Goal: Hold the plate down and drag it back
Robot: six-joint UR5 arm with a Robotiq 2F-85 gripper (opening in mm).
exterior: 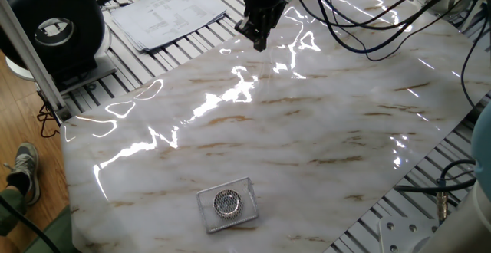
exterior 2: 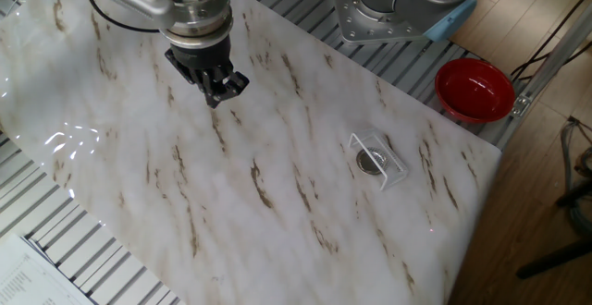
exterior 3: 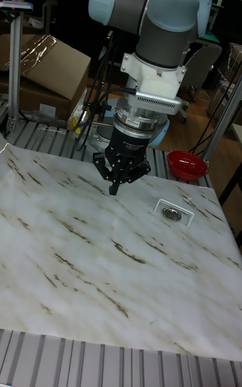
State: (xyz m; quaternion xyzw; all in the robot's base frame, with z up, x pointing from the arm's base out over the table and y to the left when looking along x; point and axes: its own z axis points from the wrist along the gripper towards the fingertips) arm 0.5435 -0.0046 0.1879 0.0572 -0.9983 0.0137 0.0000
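Black two-finger gripper hung over marble-pattern table top, fingers pinched together, tips meeting at one point, nothing between them. Same in other fixed view: gripper shut tight, pointed down at the sheet, tips well above surface; no contact w/ table. Tall fixed view: gripper under grey UR5 wrist w/ white adapter block, finger links folded in to a narrow V.

Small round silvery metal plate w/ fine mesh centre sat well apart from gripper, far across the table from the tips, toward the near edge in one fixed view. Lay inside a clear square plastic box, flat, approx centred. Other fixed view: plate to the right of gripper and lower in frame, box rim glinting around it. Tall view: plate right of the tips, box near the table's far-right corner.

Red round bowl beyond the table edge, past the plate on the side away from gripper; also seen in tall view, just behind the box. Black cables trailed from the arm across the top, right of gripper. Printed paper sheets left of gripper on the slotted alu. frame. Black round speaker-like unit further left. Brown cardboard box behind arm, left, in tall view.
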